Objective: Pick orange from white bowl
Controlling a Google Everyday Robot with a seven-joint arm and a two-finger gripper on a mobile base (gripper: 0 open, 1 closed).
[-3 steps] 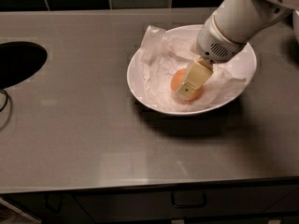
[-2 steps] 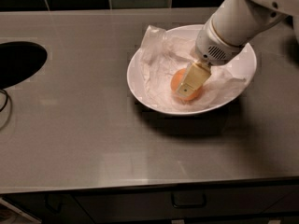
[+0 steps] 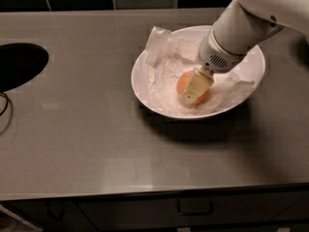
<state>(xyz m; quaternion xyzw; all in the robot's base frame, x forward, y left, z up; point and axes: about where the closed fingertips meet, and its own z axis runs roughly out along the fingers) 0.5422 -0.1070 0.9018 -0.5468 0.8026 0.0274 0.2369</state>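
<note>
The orange [image 3: 182,83] lies in the middle of the white bowl [image 3: 139,83], on the crumpled white paper [image 3: 163,57] that lines it. The bowl stands on the grey counter, right of centre. My gripper [image 3: 195,88] reaches down from the upper right on a white arm [image 3: 241,30] and sits right at the orange. Its yellowish tip covers the fruit's middle. Mostly the orange's left side shows.
A black round sink opening [image 3: 19,64] is cut into the counter at the far left, with a dark cable [image 3: 5,111] below it. Dark wall tiles run along the back. The counter's front edge has a drawer handle [image 3: 194,208] beneath it.
</note>
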